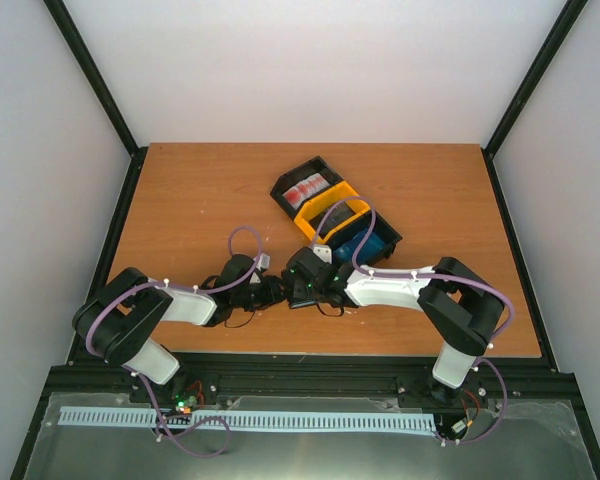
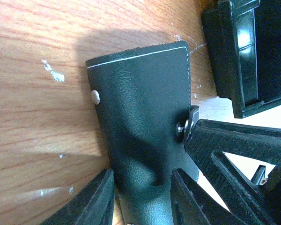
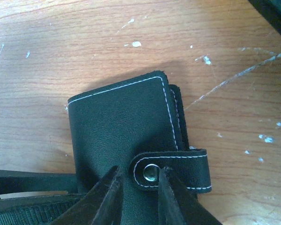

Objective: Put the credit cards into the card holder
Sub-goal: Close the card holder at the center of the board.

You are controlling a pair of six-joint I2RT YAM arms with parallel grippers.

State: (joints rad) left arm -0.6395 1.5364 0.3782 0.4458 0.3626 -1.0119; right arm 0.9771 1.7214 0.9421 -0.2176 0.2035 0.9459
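The card holder (image 3: pixel 124 122), a black stitched wallet, lies folded on the wood with its clasp tab (image 3: pixel 178 168) snapped. My right gripper (image 3: pixel 139 169) is open, its fingers straddling the tab's snap end. The left finger stands clear of the tab and the right finger rests over it. My left gripper (image 2: pixel 143 171) is part open at the card holder (image 2: pixel 140 103), whose leather lies smooth between the fingers. In the top view the two grippers (image 1: pixel 270 292) (image 1: pixel 298 290) meet and hide the wallet. Credit cards lie in the bins: red-and-white ones (image 1: pixel 306 188) and blue ones (image 1: pixel 360 248).
The joined black, yellow (image 1: pixel 315 212) and black bins sit diagonally just beyond the grippers. The black body of my right gripper stands close to the wallet's right in the left wrist view. My right finger (image 2: pixel 243 145) reaches in beside the snap stud there.
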